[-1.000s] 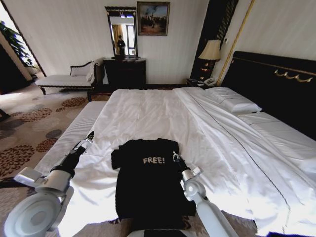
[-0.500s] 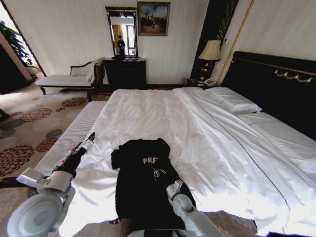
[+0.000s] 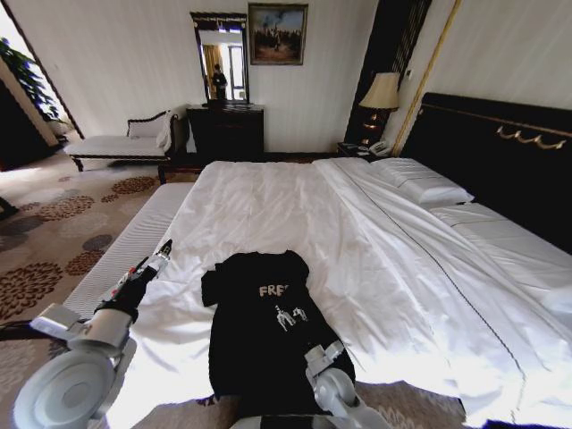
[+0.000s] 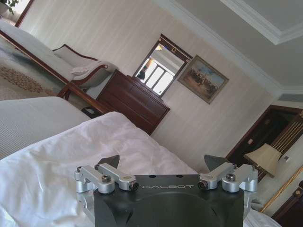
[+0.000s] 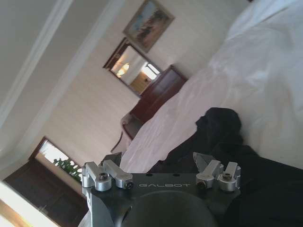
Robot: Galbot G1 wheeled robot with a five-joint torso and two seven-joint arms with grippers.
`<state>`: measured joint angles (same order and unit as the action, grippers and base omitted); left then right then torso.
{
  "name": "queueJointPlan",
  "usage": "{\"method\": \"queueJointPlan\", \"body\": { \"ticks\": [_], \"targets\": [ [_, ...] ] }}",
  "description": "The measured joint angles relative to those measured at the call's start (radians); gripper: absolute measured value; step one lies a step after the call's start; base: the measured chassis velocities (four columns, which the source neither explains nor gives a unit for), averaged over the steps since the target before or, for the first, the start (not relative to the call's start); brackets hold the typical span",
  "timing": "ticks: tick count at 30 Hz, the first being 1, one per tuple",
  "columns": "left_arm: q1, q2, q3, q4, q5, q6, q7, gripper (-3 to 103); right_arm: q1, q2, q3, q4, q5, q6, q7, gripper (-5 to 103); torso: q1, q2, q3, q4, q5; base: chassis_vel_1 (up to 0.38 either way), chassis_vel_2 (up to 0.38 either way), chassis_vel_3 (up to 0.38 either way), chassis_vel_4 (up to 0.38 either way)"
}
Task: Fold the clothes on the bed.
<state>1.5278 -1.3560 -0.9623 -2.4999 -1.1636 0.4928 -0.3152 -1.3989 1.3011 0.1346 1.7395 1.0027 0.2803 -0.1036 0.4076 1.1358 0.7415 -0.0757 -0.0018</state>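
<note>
T-shirt (image 3: pixel 259 335): black, short-sleeved, soft cloth, spread flat near the foot of the bed (image 3: pixel 357 223), collar toward the far wall; right side folded inward so white chest lettering reads only "FRE"; left sleeve (image 3: pixel 214 290) sticking out onto the duvet.
Duvet (image 3: pixel 295 206): white, lightly creased, lying under the shirt.
Right hand (image 3: pixel 290 315): over the middle of the shirt, just below the lettering, fingers parted wide; whether cloth sits between them cannot be told.
Right wrist view: black cloth (image 5: pixel 222 137) bunched just beyond the hand (image 5: pixel 163 163), fingers set apart.
Left hand (image 3: pixel 159 255): raised over the bed's left edge, beside the left sleeve and apart from the shirt; spread wide in the wrist view (image 4: pixel 163 163), holding nothing.
Pillows (image 3: pixel 420 183): white, at the dark headboard (image 3: pixel 500 152) on the right, well apart from the shirt.
Surroundings: dark dresser (image 3: pixel 225 130) with mirror (image 3: pixel 221 58) and framed painting (image 3: pixel 278 33) on the far wall; pale chaise (image 3: pixel 121 138) to the left; lamp (image 3: pixel 382 92) by the headboard; patterned carpet (image 3: pixel 54 232).
In the way: nothing lying on the shirt besides the right hand.
</note>
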Motion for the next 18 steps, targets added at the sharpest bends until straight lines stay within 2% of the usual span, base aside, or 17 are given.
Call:
{"method": "queueJointPlan", "body": {
  "ticks": [1, 4, 8, 18],
  "targets": [
    [0.0, 0.0, 0.0, 0.0, 0.001, 0.0, 0.0, 100, -0.004, 0.004, 0.011, 0.021, 0.05, -0.015, 0.054, 87, 0.0, 0.0, 0.0, 0.0, 0.0001, 0.0, 0.0, 0.0, 0.0],
    [-0.001, -0.002, 0.004, 0.0, 0.005, 0.0, -0.002, 100, -0.011, 0.008, 0.026, 0.044, 0.12, -0.048, 0.129, 97, 0.0, 0.0, 0.0, 0.0, 0.0001, 0.0, 0.0, 0.0, 0.0],
    [-0.002, -0.007, 0.01, 0.0, 0.012, 0.0, -0.002, 100, -0.012, 0.012, 0.033, 0.047, 0.165, -0.082, 0.183, 100, 0.0, 0.0, 0.0, 0.0, 0.0001, 0.0, 0.0, 0.0, 0.0],
    [0.002, -0.012, 0.01, 0.0, 0.015, 0.002, -0.005, 100, 0.001, 0.022, 0.028, 0.008, 0.167, -0.112, 0.21, 100, 0.0, 0.0, 0.0, 0.0, 0.0001, 0.0, 0.0, 0.0, 0.0]
  ]
}}
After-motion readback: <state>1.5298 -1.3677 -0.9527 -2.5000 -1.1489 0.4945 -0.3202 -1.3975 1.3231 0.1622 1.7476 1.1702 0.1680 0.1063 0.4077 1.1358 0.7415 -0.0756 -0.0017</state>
